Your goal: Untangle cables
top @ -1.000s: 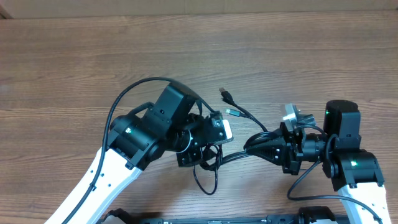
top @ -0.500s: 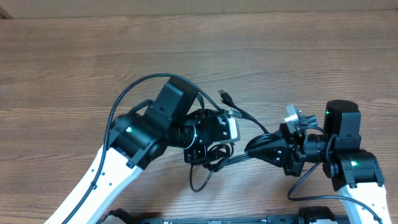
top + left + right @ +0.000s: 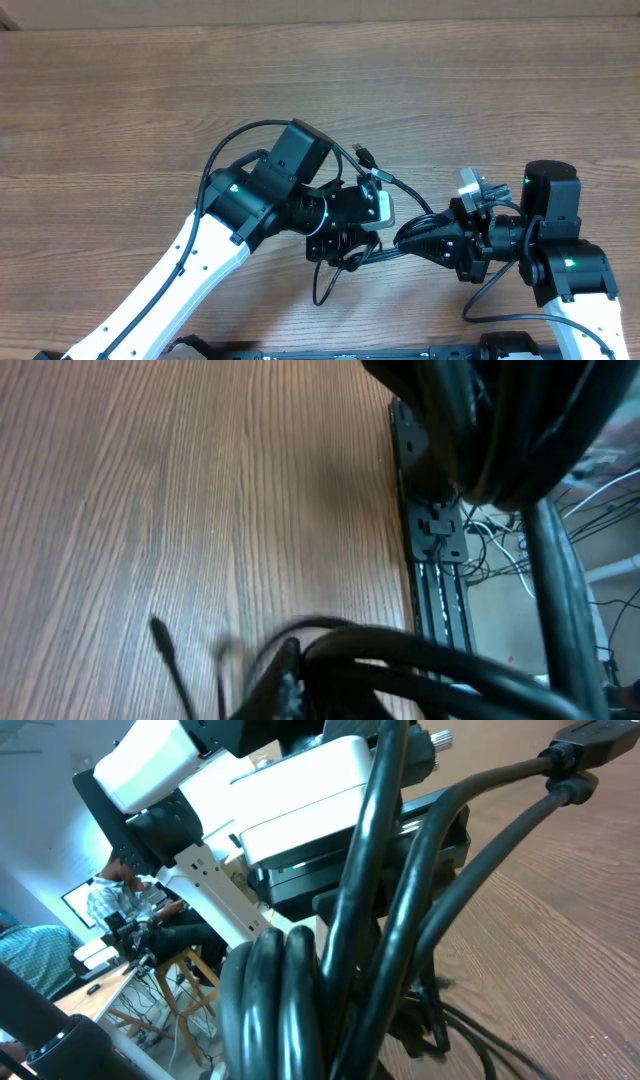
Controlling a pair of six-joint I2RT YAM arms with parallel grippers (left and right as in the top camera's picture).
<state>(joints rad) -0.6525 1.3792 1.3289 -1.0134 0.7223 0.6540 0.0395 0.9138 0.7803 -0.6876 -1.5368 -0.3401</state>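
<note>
Left tool (image 3: 345, 238) is clenched shut and sits down in the middle of the cables (image 3: 350, 260). I cannot tell if a cable is caught inside it, because its own dark body hides the tips from above. Just to the right of the left tool is the right tool (image 3: 405, 240), with its tip pointing at it. The right tool is clenched on the cables, and a few black strands run from its tip straight across to the left tool.

The cables are a black tangle right under and around the left tool, held up above the brown wooden table (image 3: 120, 100). One thin loop (image 3: 318, 295) hangs out on the near side of the left tool, toward the robot. Two strands go out from the bundle in the right tool and end in small plugs (image 3: 362, 152), which stick out close together above the wood.

From the left wrist, blurry black cables (image 3: 400, 655) cross low over the table (image 3: 150, 480). From the right wrist, thick loops of cable (image 3: 285, 1005) fill the front, very close. The white arm (image 3: 300, 790) that carries the left tool is right behind them. One plug (image 3: 590, 740) shows beside that arm, above the wood.
</note>
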